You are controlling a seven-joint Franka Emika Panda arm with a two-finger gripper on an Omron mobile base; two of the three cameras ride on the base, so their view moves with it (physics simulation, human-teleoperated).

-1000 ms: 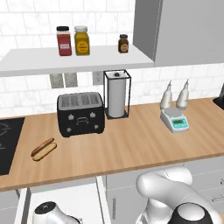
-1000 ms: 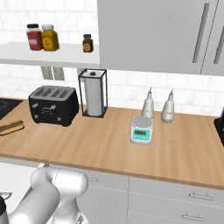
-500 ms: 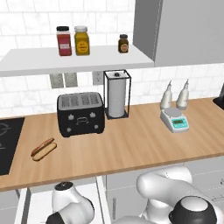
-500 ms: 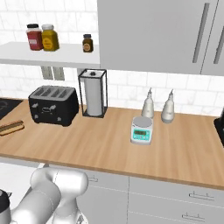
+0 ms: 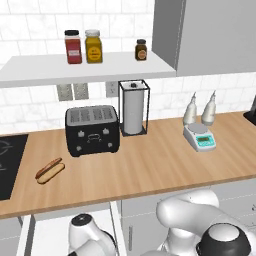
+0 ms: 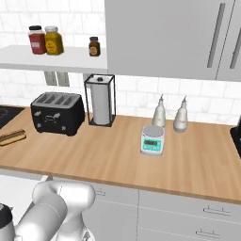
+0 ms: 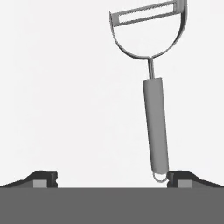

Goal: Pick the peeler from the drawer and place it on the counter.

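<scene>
— Since the earlier frame, what had changed?
— Gripper (image 7: 112, 178), fingers spread wide and empty, had dropped lower into the drawer (image 5: 50, 232).
— And the peeler (image 7: 154, 87)?
— It lay on the drawer floor, handle end just beside one fingertip (image 7: 183, 178); arm folded below the counter (image 5: 150, 170).

toaster (image 5: 93, 130) | hot dog (image 5: 49, 170) | scale (image 5: 200, 137) | paper towel (image 5: 133, 108)
</scene>
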